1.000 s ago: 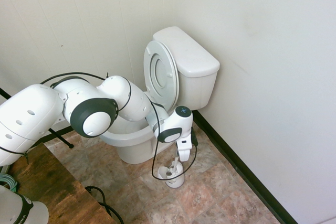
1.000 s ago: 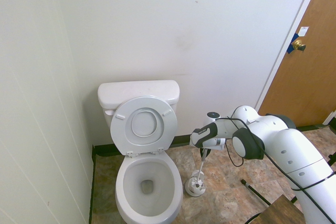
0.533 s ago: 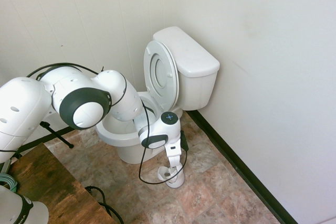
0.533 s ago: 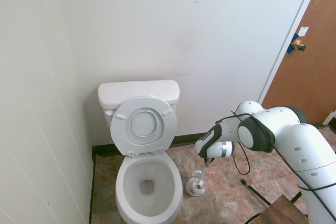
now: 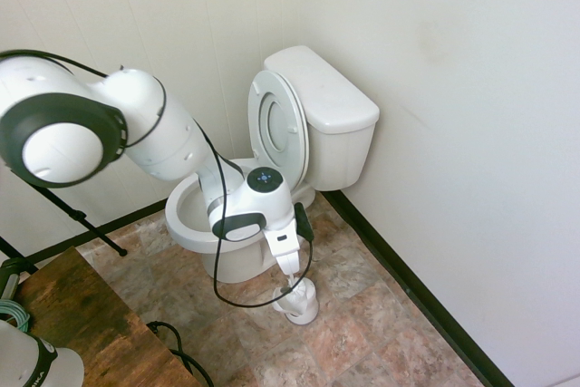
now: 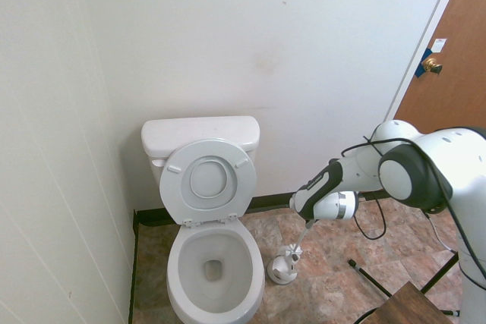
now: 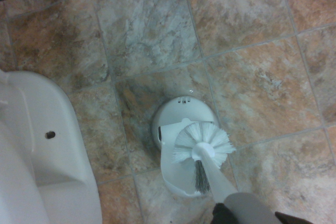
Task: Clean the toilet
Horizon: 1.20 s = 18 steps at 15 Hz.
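The white toilet (image 5: 322,106) stands in the corner with seat and lid raised; its bowl (image 6: 214,263) is open. My gripper (image 5: 288,269) hangs to the side of the bowl, low over the floor, shut on the handle of a white toilet brush (image 6: 296,242). The brush head (image 7: 202,142) sits just over its round white holder (image 7: 181,116) on the tiles, and the handle leans. In the second exterior view the gripper (image 6: 307,224) is to the right of the bowl. The toilet's base (image 7: 47,150) shows in the wrist view.
Walls close in behind and beside the toilet, with a dark baseboard (image 5: 408,287) along the floor. A brown wooden surface (image 5: 82,324) lies at the near corner. A wooden door (image 6: 448,89) stands at the right.
The arm's elbow has swung up high and the wrist has shifted sideways over the holder. The grip on the brush handle has stayed, and the handle now leans more.
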Tool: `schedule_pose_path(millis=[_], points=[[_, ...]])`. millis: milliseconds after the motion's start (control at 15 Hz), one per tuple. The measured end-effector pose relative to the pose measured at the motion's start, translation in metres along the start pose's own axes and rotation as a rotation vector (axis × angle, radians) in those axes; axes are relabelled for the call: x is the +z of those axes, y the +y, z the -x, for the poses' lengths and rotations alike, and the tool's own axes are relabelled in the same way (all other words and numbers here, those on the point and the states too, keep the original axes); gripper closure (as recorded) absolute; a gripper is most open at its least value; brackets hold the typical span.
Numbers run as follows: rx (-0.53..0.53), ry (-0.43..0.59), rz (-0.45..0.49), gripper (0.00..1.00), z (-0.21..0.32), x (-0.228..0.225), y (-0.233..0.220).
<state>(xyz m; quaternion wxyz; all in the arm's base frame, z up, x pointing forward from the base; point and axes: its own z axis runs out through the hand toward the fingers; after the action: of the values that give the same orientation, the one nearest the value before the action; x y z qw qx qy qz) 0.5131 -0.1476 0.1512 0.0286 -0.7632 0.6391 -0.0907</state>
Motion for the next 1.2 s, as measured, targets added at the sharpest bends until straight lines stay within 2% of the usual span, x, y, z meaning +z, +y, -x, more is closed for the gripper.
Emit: schedule_pose_path(millis=[267,533,800,1000,1200], points=[[-0.077,0.047,-0.015,1.00,0.027,-0.079,0.012],[-0.121,0.067,-0.022,1.00,0.054,-0.173,-0.016],[-0.179,0.063,-0.090,1.00,0.129,-0.263,-0.033],[-0.218,0.044,-0.119,1.00,0.183,-0.280,-0.039],[-0.244,0.039,-0.141,1.00,0.213,-0.279,-0.046]])
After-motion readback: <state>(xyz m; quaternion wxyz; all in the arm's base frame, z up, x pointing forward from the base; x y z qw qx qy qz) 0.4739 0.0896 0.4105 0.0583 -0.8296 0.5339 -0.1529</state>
